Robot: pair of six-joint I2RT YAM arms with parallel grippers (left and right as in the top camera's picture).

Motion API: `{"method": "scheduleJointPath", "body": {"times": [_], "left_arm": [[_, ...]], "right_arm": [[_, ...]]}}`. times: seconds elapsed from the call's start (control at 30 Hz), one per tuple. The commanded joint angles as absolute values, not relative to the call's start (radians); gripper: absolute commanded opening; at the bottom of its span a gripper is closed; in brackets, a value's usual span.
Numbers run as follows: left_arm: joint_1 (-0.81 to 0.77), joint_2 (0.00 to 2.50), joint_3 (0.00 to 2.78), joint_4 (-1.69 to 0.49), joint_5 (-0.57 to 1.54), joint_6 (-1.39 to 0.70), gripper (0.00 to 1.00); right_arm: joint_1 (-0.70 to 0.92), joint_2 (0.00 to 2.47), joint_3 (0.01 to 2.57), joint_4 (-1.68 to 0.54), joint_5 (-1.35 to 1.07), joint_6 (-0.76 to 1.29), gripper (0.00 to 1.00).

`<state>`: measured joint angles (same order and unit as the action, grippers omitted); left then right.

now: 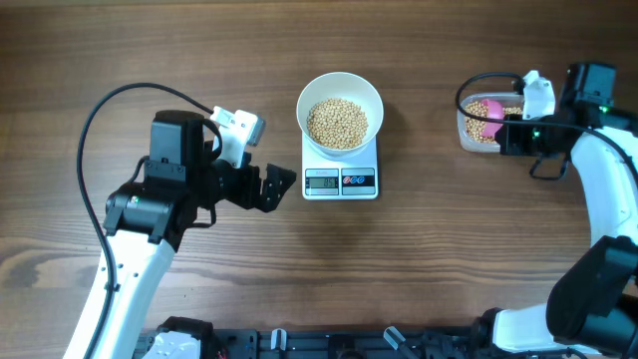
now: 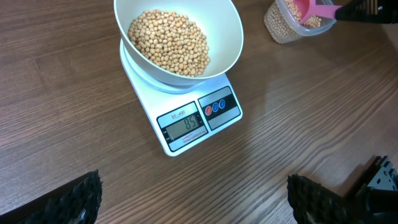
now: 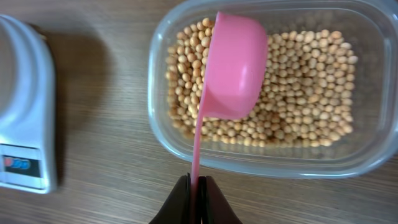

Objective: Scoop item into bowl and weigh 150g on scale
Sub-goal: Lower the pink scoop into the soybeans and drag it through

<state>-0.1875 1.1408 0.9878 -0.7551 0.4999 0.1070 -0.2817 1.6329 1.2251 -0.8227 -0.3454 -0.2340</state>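
The right gripper [image 3: 198, 186] clamps a pink scoop [image 3: 233, 68] above a clear tub [image 3: 261, 163] of soybeans [image 3: 298, 93]. The left gripper [image 1: 277, 187] hangs open near the scale [image 1: 339, 181], which bears a bean-filled white bowl [image 1: 303, 110].

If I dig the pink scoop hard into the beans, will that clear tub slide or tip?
Likely slides rather than tips: the clear tub is wide-based, on a smooth wooden table, with nothing bracing it. It looks thin-walled, partly filled with beans, so probably light. The pink scoop has a thin handle that may flex.
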Motion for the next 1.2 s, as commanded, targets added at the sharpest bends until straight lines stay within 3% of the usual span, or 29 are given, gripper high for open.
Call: {"method": "scheduleJointPath", "body": {"times": [0.0,0.47,0.8,1.17], "left_arm": [[-0.180,1.147,0.987,-0.753,0.515,0.101,1.00],[-0.180,1.147,0.987,-0.753,0.515,0.100,1.00],[-0.180,1.147,0.987,-0.753,0.515,0.101,1.00],[-0.180,1.147,0.987,-0.753,0.515,0.101,1.00]], "right_arm": [[-0.313,1.646,1.217,-0.820,-0.514,-0.201,0.04],[-0.424,1.646,1.180,-0.828,-0.587,-0.100,0.04],[-0.543,1.646,1.153,-0.827,-0.839,-0.066,0.04],[-0.615,1.646,1.153,-0.811,-0.893,0.025,0.04]]}}
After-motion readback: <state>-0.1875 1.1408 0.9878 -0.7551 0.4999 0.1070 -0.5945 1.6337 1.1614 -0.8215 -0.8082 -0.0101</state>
